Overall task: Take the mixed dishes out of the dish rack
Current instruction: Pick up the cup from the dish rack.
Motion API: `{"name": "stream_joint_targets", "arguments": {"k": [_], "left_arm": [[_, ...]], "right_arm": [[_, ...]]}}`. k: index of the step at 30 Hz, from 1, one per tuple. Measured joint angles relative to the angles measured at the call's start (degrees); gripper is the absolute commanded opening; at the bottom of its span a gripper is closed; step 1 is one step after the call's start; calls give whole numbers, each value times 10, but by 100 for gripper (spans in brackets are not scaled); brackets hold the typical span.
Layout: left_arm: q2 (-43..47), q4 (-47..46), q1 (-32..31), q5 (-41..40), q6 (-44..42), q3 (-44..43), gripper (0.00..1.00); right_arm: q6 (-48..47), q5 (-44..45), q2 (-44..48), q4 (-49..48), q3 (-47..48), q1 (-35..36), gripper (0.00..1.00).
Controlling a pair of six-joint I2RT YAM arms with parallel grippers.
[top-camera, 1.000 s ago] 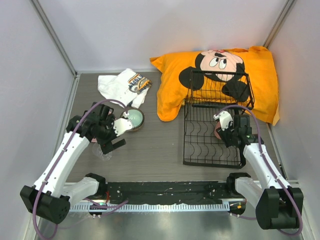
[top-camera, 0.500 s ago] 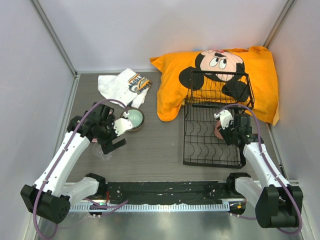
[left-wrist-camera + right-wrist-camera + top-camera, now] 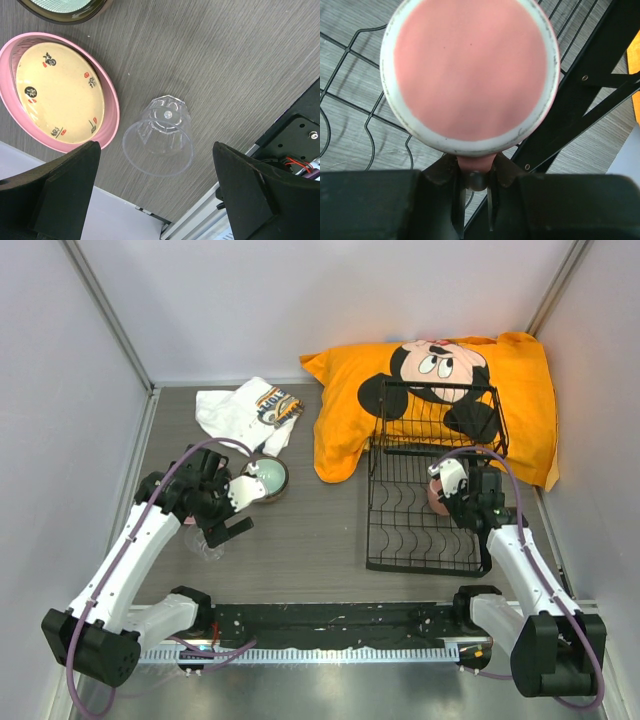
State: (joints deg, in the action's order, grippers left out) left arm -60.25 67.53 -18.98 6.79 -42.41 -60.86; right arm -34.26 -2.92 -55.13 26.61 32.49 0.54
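Observation:
The black wire dish rack (image 3: pixel 420 530) lies at the right, its raised basket end resting on the orange pillow. Inside it sits the pink mug (image 3: pixel 470 75), round pink face with a pale rim toward the right wrist camera. My right gripper (image 3: pixel 475 172) is shut on the mug's pink handle (image 3: pixel 475 161); from above it is at the rack's right side (image 3: pixel 447 490). My left gripper (image 3: pixel 157 200) hangs open over the small clear glass (image 3: pixel 161 135), which stands upright on the table. Beside the glass the tan speckled plate (image 3: pixel 57 92) lies in the pink plate (image 3: pixel 111 107).
A pale green bowl nested in a brown bowl (image 3: pixel 268 477) stands just beyond the left gripper (image 3: pixel 235 510). A crumpled white cloth (image 3: pixel 245 412) lies at the back left. The orange Mickey pillow (image 3: pixel 440 380) fills the back right. Grey walls close in both sides.
My right gripper's fingers have closed onto the mug's handle. The left arm has stayed where it was, still open.

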Motion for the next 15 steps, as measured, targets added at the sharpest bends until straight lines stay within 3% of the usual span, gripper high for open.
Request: {"name": "stream_joint_targets", "arguments": {"k": [6,15], "left_arm": [[0,-6,0,7,3,0,100],[-1,-12,0,28,16,-1,100]], "right_arm": [[0,-10,10,28,5,0,6],[10,-56,30,128,38,0,4]]}}
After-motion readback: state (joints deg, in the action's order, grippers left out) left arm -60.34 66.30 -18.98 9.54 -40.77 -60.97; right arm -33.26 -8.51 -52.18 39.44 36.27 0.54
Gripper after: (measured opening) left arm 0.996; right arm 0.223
